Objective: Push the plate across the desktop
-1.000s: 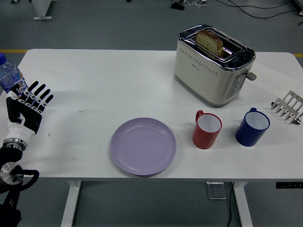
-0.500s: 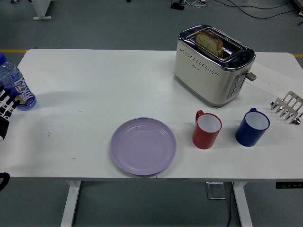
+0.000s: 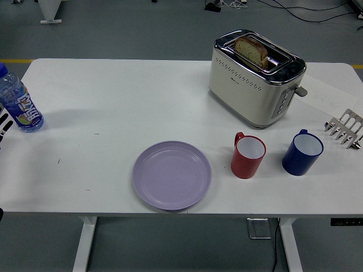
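Lilac round plate (image 3: 172, 175), empty, upright, near table's (image 3: 113, 96) front edge.

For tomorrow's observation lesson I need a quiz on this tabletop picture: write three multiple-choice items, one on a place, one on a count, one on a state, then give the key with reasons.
1. Where does the round lilac plate lie?
A. Near the white table's front edge, left of the red mug
B. Behind the cream and chrome toaster
C. Beside the clear plastic water bottle

2. How many mugs stand on the table?
A. One
B. Two
C. Three

3. What state is the toaster in?
A. Empty
B. Lying on its side
C. Upright, a slice of bread standing in one slot

Key:
1 A, the plate sits close to the near edge with the red mug to its right.
2 B, a red mug and a dark blue mug stand side by side.
3 C, brown bread rises from a slot.
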You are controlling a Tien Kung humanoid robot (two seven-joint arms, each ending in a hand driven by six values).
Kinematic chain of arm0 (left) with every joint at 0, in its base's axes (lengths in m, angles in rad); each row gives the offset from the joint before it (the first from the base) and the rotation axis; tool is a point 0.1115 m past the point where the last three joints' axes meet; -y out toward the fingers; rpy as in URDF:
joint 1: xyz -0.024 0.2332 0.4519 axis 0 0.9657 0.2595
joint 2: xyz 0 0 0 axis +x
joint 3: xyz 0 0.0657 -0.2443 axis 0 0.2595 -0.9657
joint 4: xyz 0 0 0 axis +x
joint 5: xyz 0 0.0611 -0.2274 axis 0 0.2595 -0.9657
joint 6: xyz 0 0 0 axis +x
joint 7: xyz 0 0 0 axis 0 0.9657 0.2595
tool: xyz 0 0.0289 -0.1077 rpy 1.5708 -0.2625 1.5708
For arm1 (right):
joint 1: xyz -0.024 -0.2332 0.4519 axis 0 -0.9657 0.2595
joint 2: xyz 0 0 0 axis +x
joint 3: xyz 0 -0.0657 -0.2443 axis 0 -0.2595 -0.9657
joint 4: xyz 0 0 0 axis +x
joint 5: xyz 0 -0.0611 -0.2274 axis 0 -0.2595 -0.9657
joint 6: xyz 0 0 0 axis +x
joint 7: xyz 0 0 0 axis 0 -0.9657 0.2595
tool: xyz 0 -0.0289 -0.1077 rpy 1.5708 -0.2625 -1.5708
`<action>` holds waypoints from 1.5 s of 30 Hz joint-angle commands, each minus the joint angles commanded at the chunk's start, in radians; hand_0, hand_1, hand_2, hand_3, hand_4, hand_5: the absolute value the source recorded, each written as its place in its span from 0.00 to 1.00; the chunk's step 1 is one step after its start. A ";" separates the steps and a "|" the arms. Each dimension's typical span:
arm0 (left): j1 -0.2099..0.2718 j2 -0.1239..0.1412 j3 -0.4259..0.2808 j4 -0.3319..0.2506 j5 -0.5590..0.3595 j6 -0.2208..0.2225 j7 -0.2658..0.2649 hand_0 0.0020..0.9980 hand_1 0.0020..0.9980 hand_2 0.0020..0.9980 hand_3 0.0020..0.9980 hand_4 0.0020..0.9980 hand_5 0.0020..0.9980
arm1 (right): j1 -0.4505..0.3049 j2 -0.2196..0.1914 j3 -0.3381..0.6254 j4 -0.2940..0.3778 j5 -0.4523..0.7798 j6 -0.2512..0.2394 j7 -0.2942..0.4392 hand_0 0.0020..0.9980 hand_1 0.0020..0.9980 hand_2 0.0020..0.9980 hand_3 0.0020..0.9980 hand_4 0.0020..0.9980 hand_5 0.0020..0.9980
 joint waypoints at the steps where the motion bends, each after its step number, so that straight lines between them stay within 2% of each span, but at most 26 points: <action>1: 0.000 0.000 0.000 0.000 0.000 0.000 0.000 0.75 0.75 0.72 0.69 0.58 1.00 | 0.000 0.000 0.000 0.000 -0.001 0.000 0.000 0.58 0.52 0.61 0.60 0.29 0.58; 25: 0.017 0.002 -0.012 0.006 -0.020 0.024 0.000 0.75 0.75 0.72 0.69 0.59 1.00 | -0.006 0.001 0.014 0.000 -0.014 -0.005 -0.004 0.58 0.52 0.61 0.60 0.28 0.57; 45: 0.006 -0.002 -0.038 -0.001 -0.025 0.022 -0.005 0.75 0.74 0.71 0.68 0.59 1.00 | 0.018 0.004 0.045 0.001 -0.045 -0.011 -0.019 0.58 0.52 0.61 0.60 0.28 0.57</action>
